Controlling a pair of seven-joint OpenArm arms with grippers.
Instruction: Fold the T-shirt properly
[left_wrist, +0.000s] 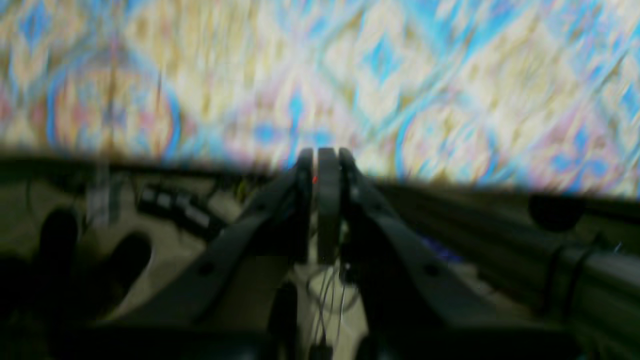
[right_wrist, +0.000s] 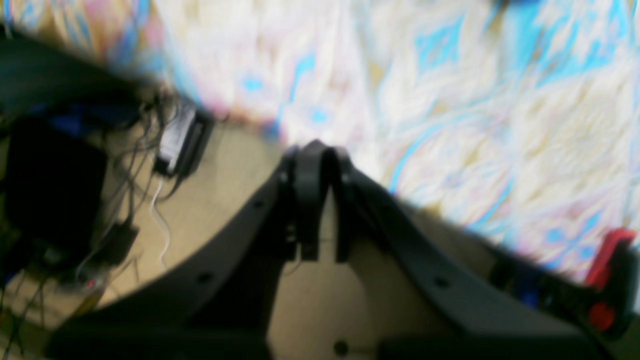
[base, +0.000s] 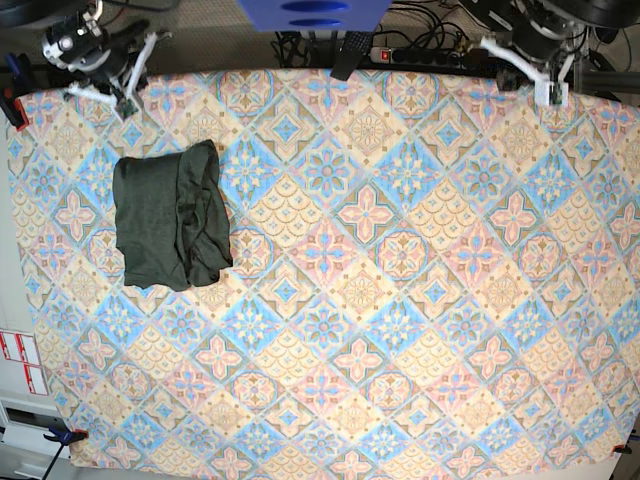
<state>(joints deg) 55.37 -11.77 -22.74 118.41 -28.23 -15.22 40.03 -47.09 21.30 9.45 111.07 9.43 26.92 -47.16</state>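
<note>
The dark olive-green T-shirt (base: 170, 217) lies folded into a rough rectangle at the left side of the patterned table in the base view, its right edge bunched. My right gripper (base: 125, 98) is at the far left corner, above and apart from the shirt; in the right wrist view its fingers (right_wrist: 316, 150) are shut and empty. My left gripper (base: 549, 90) is at the far right corner, far from the shirt; in the left wrist view its fingers (left_wrist: 322, 155) are shut and empty. Both wrist views are blurred; a dark bit of the shirt shows at the top edge of the right one.
The table carries a cloth (base: 400, 280) patterned with blue, pink and cream tiles. A blue object (base: 312, 12) and a power strip (base: 420, 58) with cables lie behind the far edge. Red clamps (base: 12, 105) grip the cloth's left edge. White labels (base: 20, 360) sit low left.
</note>
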